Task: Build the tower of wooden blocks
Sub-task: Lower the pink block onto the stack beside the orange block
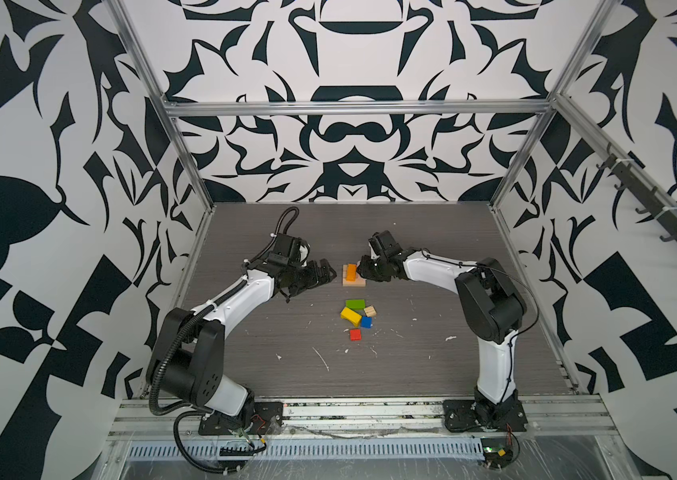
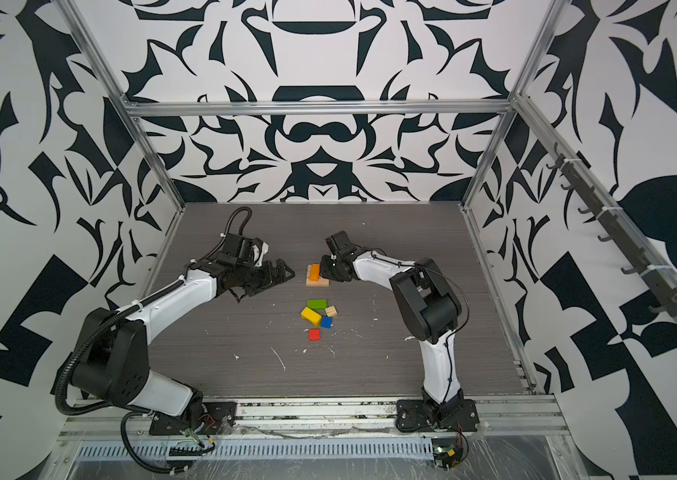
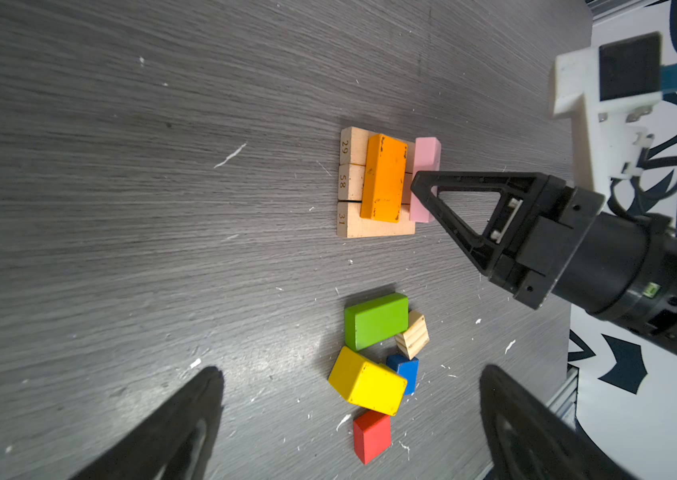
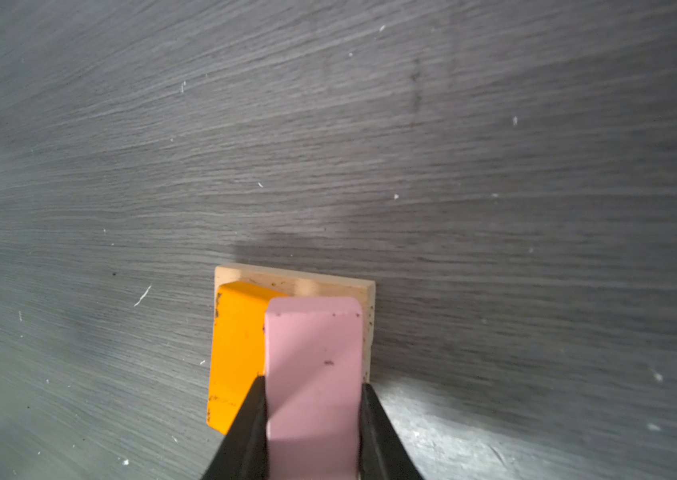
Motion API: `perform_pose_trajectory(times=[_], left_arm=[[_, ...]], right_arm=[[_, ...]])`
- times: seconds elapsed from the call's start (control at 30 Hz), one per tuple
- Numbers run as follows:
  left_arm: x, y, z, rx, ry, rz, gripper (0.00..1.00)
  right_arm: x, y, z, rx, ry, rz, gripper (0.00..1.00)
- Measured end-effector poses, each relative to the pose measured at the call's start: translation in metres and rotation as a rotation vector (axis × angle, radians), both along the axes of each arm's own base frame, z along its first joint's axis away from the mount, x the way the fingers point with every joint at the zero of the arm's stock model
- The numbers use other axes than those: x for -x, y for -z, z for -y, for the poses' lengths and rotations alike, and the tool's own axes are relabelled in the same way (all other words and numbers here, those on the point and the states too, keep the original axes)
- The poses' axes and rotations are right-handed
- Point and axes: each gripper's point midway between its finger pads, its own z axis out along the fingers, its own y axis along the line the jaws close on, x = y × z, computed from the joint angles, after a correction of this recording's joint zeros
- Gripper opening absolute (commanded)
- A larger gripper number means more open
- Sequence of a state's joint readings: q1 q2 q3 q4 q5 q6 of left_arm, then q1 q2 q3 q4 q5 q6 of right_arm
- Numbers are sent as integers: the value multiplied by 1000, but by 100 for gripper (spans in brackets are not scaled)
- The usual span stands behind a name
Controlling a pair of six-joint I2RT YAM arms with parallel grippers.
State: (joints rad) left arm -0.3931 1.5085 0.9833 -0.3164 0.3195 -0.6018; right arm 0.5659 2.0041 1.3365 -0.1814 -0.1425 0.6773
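We see two arms, black and white.
The left arm (image 1: pixel 245 291) and right arm (image 1: pixel 432 266) have smooth white shells and fat black joints (image 1: pixel 490 307). A ribbed black hose (image 1: pixel 157 374) runs along the left one. The fingers (image 3: pixel 478 179) are black open triangles. A white box (image 3: pixel 578 95) with a blue plug sits by them. Flat black plates (image 1: pixel 459 415) lie under both arms.

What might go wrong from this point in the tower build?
1. The right tool grips the pink block close beside the orange block; lowering it may shove orange askew.
2. Pink seems near the edge of the tan bars; released there, it might tip off.
3. The green block touches the plain cube; grabbing either may scatter both.
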Motion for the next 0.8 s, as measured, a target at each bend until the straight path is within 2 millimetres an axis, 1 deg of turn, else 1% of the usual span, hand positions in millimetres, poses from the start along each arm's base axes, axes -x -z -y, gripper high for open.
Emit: perform_pose_trajectory(times=[0.43,0.8], left_arm=[[0,0,0,1,0,2,99],[0,0,0,1,0,2,99]], right_arm=[[0,-1,-1,-3,-2,-1,26],[0,-1,-1,-3,-2,-1,30]])
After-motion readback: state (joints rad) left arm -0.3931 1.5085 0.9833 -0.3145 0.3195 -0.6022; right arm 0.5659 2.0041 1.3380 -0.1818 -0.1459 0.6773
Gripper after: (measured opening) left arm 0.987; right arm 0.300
